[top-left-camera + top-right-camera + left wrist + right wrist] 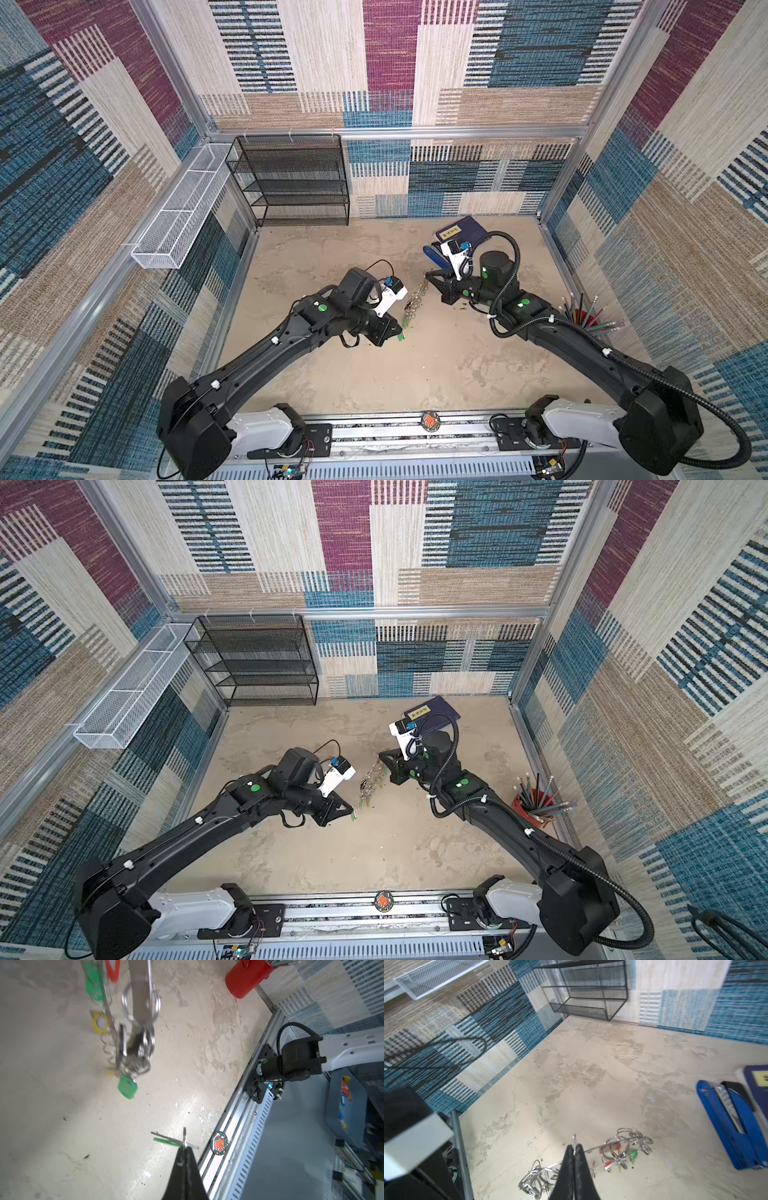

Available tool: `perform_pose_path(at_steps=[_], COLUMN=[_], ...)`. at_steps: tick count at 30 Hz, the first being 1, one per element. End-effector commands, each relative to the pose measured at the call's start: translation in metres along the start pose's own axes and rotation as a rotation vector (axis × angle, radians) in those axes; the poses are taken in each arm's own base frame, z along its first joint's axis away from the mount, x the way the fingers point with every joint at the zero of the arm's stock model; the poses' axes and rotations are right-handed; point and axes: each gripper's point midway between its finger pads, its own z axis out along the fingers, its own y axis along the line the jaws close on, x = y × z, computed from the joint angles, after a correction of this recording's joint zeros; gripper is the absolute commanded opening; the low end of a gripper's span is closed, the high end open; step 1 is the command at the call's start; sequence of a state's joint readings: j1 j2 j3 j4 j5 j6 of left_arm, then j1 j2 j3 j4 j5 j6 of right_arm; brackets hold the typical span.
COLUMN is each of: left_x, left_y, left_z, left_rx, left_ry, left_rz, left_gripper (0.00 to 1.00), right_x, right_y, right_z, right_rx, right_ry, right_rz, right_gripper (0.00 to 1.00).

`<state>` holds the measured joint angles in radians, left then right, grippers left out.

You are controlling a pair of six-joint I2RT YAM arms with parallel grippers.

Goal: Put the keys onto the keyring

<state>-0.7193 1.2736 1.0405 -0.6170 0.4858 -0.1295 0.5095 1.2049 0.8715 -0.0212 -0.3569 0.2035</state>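
Front rail: round badge [430, 420], not in play.

Mid-counter [374, 374], L side: left gripper [185, 1148] is pinched fully shut on the green-tag key [166, 1140], held clear of the counter. Tag is edge-on to the wrist cam, blade sticks out the other side. In both top views the key sits just beside the low end of the keyring; touching or not, can't tell.

Next out: keyring [415, 297] is lifted and hangs tilted betw. the two grippers. Grey disc, with split rings and green/yellow/red tags round the rim; blurred in L wrist view. Right gripper [574, 1148] is closed tight on one thin split ring at the upper rim, so the whole thing dangles from that pinch.

Black-tag key: can't find it. Maybe among the rings, too small to tell.

Step in hand, my read: thread the key onto a free split ring. To do it well:
- R arm holds steady and lets any swing die.
- L arm brings the key's hole to a ring's open end, not its middle.
- Approach slow, along the ring's curve.
- Keep the pinch off the hole.

Risk: ring slips fr. R pinch and the keyring drops.

Far: blue stapler [733, 1126] and navy book [461, 228] behind R arm. Red pencil cup [582, 320] by R wall. Black mesh rack [291, 178] and white wire basket [178, 216] back-left.
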Motion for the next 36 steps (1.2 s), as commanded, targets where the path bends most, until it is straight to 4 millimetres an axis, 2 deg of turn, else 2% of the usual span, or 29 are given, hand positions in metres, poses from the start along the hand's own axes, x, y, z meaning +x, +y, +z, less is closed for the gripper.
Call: perform_pose_path(at_steps=[1,10,21,24,28,36], left_x=[0.004,0.032,0.076,0.08,0.077,0.074], left_y=[-0.015,-0.016,0.033,0.05,0.075,0.103], left_z=[0.018,0.082,0.127,0.131,0.126,0.116], left_rx=[0.147,0.258,0.119,0.078,-0.011,-0.093], left_ry=[0.03,0.234,0.474,0.489,0.485,0.519], left_rz=[-0.049,-0.142,-0.241,-0.265,-0.282,-0.299], left_gripper=[0.0,0.0,0.0,0.0,0.0,0.0], right_x=[-0.016,-0.011,-0.005,-0.004,-0.004,-0.001], right_y=[-0.014,-0.03,-0.026,-0.028,-0.033,-0.033], right_z=[-0.011,-0.027,-0.032,-0.034,-0.036,-0.034], right_rx=[0.071,0.123,0.104,0.111,0.126,0.109], right_ry=[-0.075,-0.091,-0.092,-0.093,-0.095,-0.093], right_rz=[0.044,0.072,0.061,0.057,0.059,0.065], right_gripper=[0.0,0.0,0.0,0.0,0.0,0.0])
